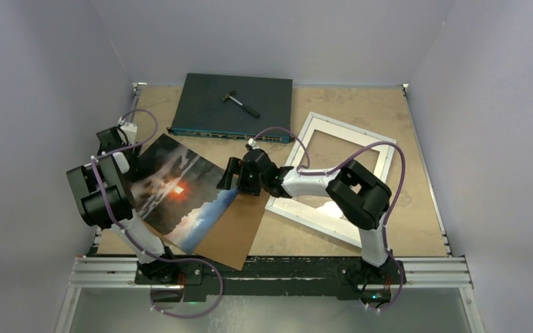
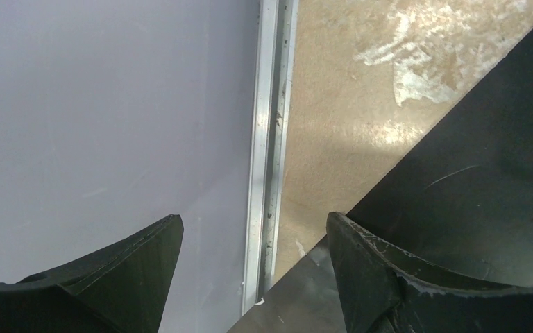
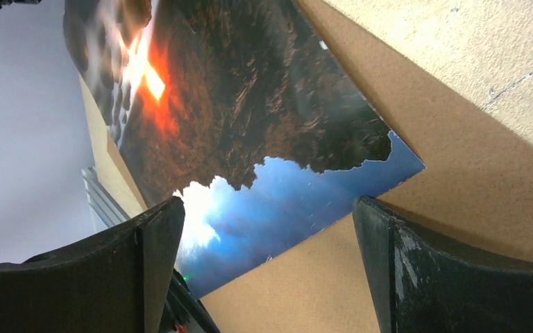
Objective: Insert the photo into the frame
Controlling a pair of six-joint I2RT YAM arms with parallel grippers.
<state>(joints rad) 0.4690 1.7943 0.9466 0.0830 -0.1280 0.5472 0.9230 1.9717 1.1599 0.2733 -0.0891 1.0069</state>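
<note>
You have the photo [image 1: 177, 187] lying slantwise on the brown backing board [image 1: 239, 232] at the left of the bench [image 1: 361, 104]. It is not yet in the frame [image 1: 350, 132], which lies flat on the right, just beside the board, with its opening bare.

Your 2 claws sit at opposite corners of the print. That looks like a setup for lifting a floppy sheet from 2 sides so it does not sag.

The right claw [image 3: 267, 208] hangs over the blue corner with its jaws wide and nothing between them. The left claw [image 2: 250, 229] is at the print's far-left edge, by the side rail [image 2: 267, 139]. It is also spread and grips nothing. 1 finger overlaps the print's dark edge, but I cannot tell whether it touches.

The glossy sheet lies flat, so you will likely need a fingertip under an edge first.
</note>
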